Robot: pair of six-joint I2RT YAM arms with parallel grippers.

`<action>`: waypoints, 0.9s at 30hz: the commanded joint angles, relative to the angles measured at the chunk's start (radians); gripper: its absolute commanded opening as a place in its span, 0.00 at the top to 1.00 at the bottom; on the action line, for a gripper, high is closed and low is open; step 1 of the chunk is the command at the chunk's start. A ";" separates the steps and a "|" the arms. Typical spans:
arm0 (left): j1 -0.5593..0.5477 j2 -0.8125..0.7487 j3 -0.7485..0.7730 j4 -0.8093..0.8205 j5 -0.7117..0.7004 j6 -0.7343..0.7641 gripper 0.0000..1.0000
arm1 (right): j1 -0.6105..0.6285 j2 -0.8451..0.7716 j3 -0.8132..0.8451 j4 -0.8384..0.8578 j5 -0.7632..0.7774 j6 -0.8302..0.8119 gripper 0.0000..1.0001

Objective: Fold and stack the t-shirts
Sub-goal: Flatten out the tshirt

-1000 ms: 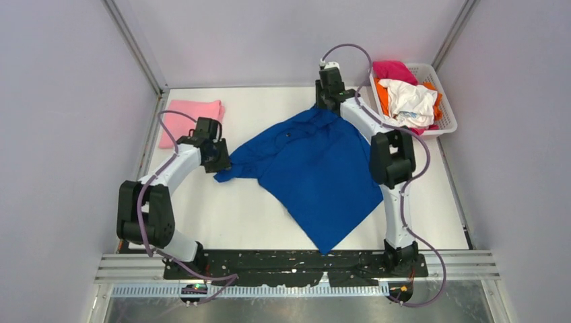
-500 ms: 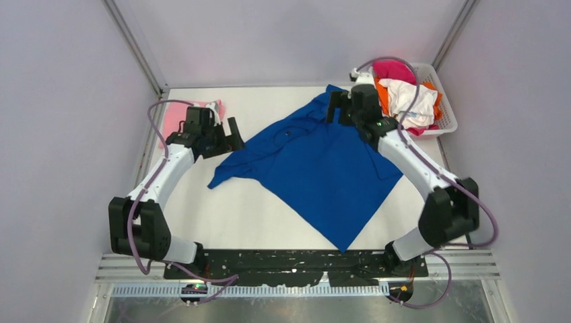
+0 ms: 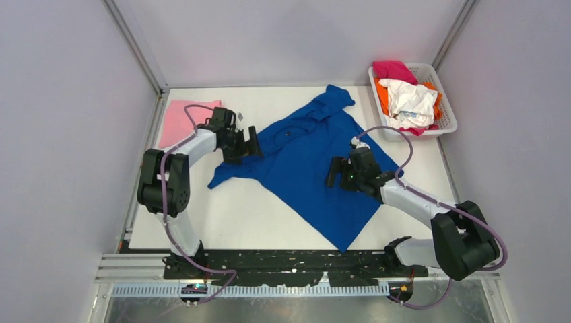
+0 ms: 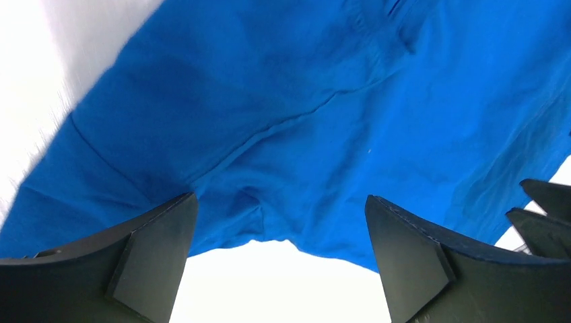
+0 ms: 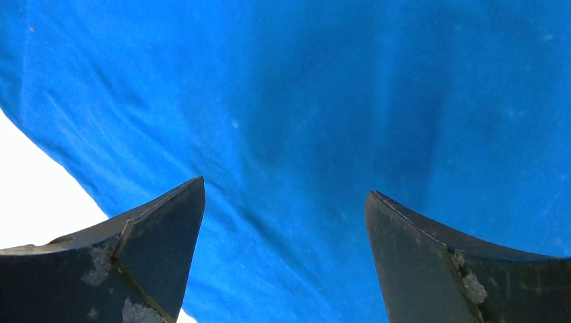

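Royal-blue cotton t-shirt (image 3: 303,168) spread diamond-wise on the white surface (image 3: 236,215). Left hand (image 3: 253,142), jaws wide and empty, is at its left sleeve edge. Right hand (image 3: 333,173), equally wide and empty, is over its right half.

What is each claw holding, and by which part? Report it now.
Nothing is held. The left claw and the right claw both stand open over the blue shirt, gripping no part of it.
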 commanded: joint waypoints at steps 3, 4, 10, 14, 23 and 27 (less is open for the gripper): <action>-0.037 -0.064 -0.135 0.048 0.005 -0.031 0.00 | -0.005 0.161 0.087 0.116 0.027 0.040 0.04; -0.042 -0.080 -0.179 0.054 -0.001 -0.038 0.00 | -0.011 0.184 0.116 0.115 0.034 0.039 0.05; -0.107 -0.180 -0.375 0.092 0.006 -0.086 0.00 | -0.067 0.398 0.295 0.099 0.038 0.015 0.05; -0.228 -0.257 -0.480 0.117 0.012 -0.143 0.00 | -0.110 0.518 0.437 0.081 0.019 -0.002 0.05; -0.389 -0.178 -0.426 0.324 0.118 -0.249 0.00 | -0.142 0.791 0.797 -0.003 -0.086 -0.032 0.05; -0.387 -0.131 -0.299 0.285 0.092 -0.213 0.00 | -0.143 0.857 0.919 -0.021 -0.097 -0.052 0.05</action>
